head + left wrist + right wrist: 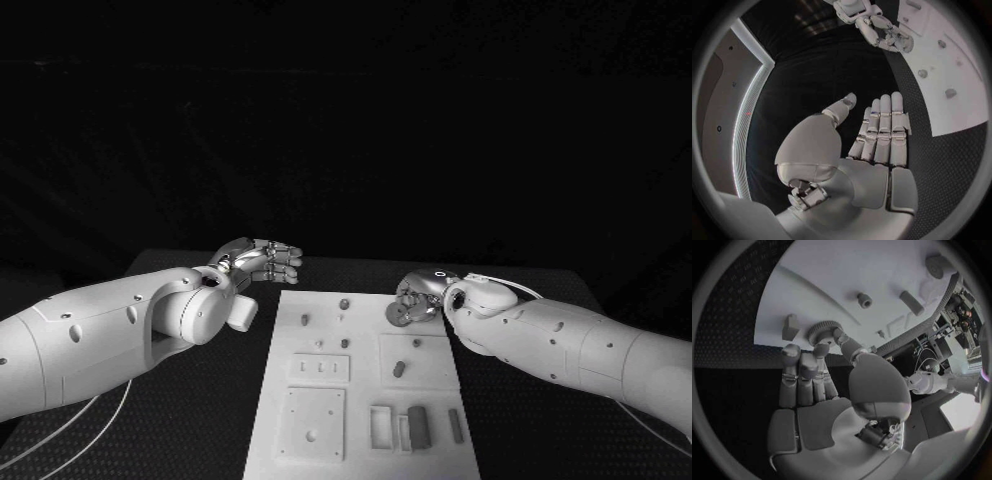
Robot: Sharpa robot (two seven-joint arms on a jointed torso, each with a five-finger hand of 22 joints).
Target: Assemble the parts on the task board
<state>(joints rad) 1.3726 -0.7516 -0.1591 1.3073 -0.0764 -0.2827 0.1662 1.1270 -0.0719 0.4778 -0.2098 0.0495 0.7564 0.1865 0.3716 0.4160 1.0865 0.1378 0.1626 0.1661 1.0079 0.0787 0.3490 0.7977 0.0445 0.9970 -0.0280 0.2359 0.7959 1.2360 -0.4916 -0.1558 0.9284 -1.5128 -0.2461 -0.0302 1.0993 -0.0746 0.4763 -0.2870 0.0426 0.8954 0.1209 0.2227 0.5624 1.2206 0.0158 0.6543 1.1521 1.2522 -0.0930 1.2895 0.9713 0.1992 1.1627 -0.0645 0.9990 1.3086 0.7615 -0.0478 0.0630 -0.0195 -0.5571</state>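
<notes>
The white task board (329,455) lies in the middle of the table. My right hand (420,296) hovers over its far right part and pinches a round toothed gear (395,315) between thumb and fingertips. In the right wrist view the gear (820,331) sits at the fingertips of that hand (817,385), just above the board (848,270). My left hand (261,262) is off the board's far left corner, holding nothing. Seen from its own wrist, the left hand (879,137) has flat, straight fingers beside the board (961,100).
Small pegs (346,301) (304,319) stand at the board's far end, and a short oblong part (400,369) lies mid-board. Dark bars (418,427) (456,425) rest at the near right beside recessed slots. Black table surrounds the board.
</notes>
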